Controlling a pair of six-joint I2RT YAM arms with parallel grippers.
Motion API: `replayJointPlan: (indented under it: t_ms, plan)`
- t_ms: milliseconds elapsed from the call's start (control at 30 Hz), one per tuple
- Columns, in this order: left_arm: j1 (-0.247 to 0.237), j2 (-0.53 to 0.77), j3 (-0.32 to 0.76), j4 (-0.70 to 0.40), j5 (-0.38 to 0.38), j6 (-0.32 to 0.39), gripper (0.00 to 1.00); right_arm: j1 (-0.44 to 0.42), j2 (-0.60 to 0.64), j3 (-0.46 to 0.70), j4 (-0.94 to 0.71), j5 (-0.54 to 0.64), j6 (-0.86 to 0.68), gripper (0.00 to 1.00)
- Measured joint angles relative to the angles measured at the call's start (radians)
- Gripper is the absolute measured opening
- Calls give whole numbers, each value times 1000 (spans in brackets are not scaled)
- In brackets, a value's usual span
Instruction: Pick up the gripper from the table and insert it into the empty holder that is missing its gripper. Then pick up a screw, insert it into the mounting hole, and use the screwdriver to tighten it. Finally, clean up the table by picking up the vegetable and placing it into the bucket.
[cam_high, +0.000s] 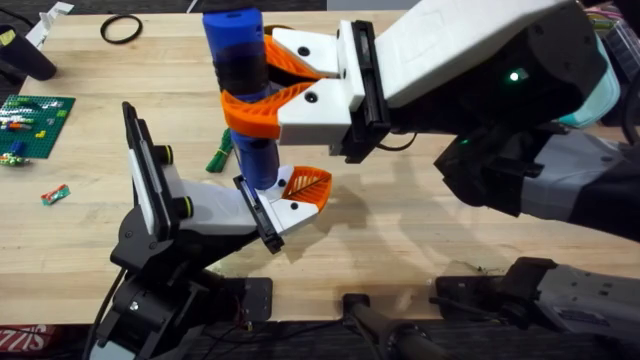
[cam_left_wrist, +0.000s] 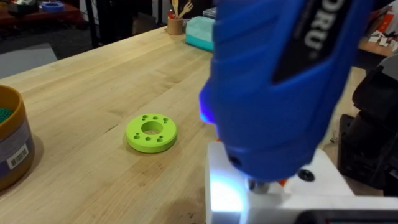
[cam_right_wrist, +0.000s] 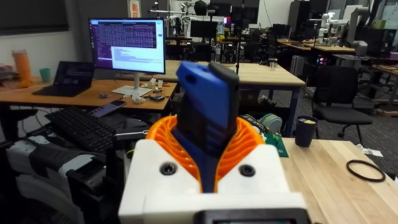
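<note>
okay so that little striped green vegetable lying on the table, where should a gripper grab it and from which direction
Probably across the middle of the slender green striped vegetable, coming straight down from above. It lies flat on the wooden table, so its two long sides are the faces to pinch, fingers set across its length. The upright blue cylindrical screwdriver, held in the right gripper, stands close beside it, so approach from the open side.

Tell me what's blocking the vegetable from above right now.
The screwdriver, clamped upright in the right gripper, stands right beside the vegetable, with the gripper's orange fingers overhanging it. The holder sits just in front.
</note>
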Motion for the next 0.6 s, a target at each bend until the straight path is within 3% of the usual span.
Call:
replayJointPlan:
  t_ms: [600]
  plan:
    - [0,0,0,1,-1,-7,7,-33,9,0,7,-3,82,60]
